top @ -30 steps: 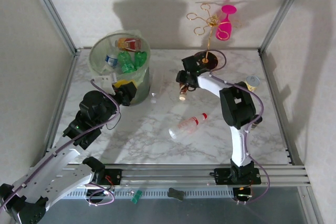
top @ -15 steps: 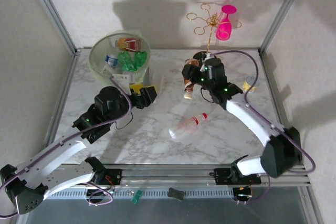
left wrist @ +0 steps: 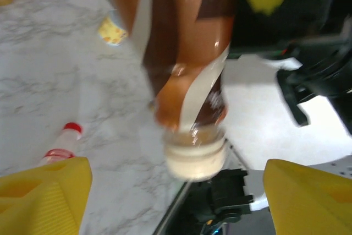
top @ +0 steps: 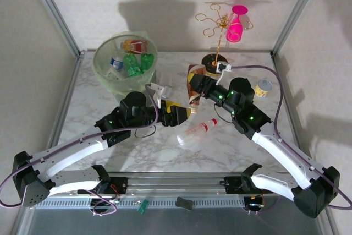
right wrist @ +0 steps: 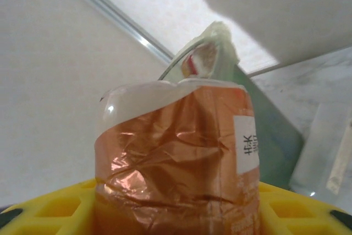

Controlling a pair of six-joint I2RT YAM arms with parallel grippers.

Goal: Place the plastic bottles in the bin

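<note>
Bin: pale green translucent round wastebasket (top: 110, 76) with a thin bag liner; stands upright at the far left of the white marble table (top: 137, 149), close to the back wall.
Bin contents: two green plastic bottles (top: 135, 64), an orange-labelled bottle (top: 135, 45) and a clear bottle with a blue label (top: 116, 62) lie inside.
Held bottle: brown plastic bottle (top: 192, 75) with a crinkled copper label; raised off the table, to the right of the wastebasket and apart from it, with its white cap (left wrist: 195, 158) pointing to the front of the table.
Right arm: right gripper (top: 197, 88) is clamped on the body of the brown plastic bottle. In the right wrist view its yellow fingers (right wrist: 55, 210) sit against both sides of the label, with the wastebasket rim behind.
Left arm: left gripper (top: 180, 113) is spread wide with nothing in it and sits just beside the capped end of the held bottle. In the left wrist view the cap hangs between the two yellow fingers (left wrist: 44, 196), clear of both.
Loose bottle: clear plastic bottle with a red cap (top: 195, 132); lies on its side near the table centre, just right of the left gripper and apart from it.
Back of table: gold wire stand (top: 219, 26) carrying a pink glass (top: 236, 26).
Right side: small round can (top: 264, 86) stands upright on the marble, near the right arm.
</note>
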